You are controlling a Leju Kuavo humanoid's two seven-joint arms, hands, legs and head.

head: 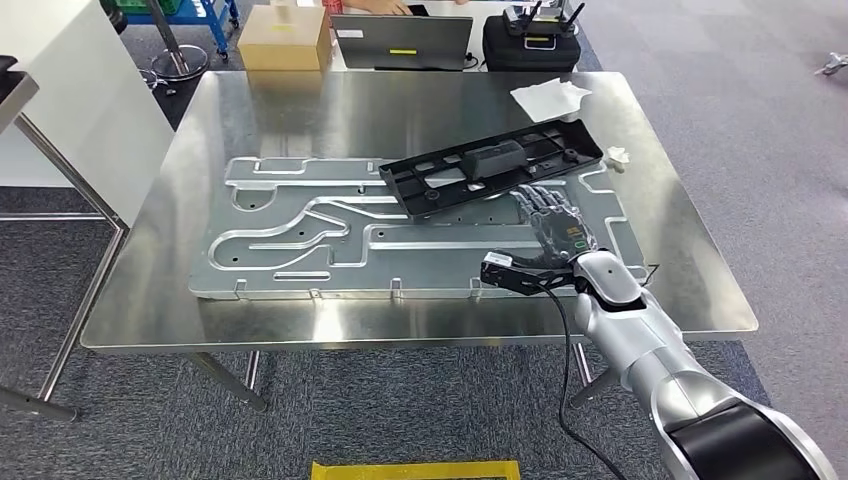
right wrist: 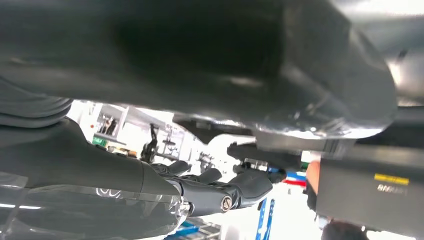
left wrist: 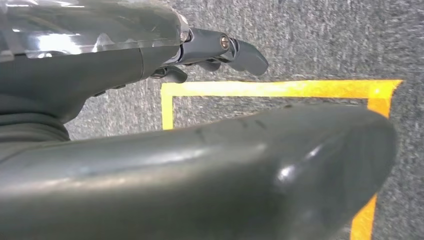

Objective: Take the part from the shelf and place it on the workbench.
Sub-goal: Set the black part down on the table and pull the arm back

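Observation:
The black plastic part, long and flat with a raised block in its middle, lies slanted on the large silver stamped plate on the steel workbench. My right hand lies just in front of the part's near right edge, its fingers stretched out and apart, holding nothing. In the right wrist view the same fingers reach straight out. My left hand hangs over the carpet with nothing in it.
At the far edge of the bench are a white cloth, a laptop, a cardboard box and a black case. A small white scrap lies right of the part. Yellow tape marks the floor.

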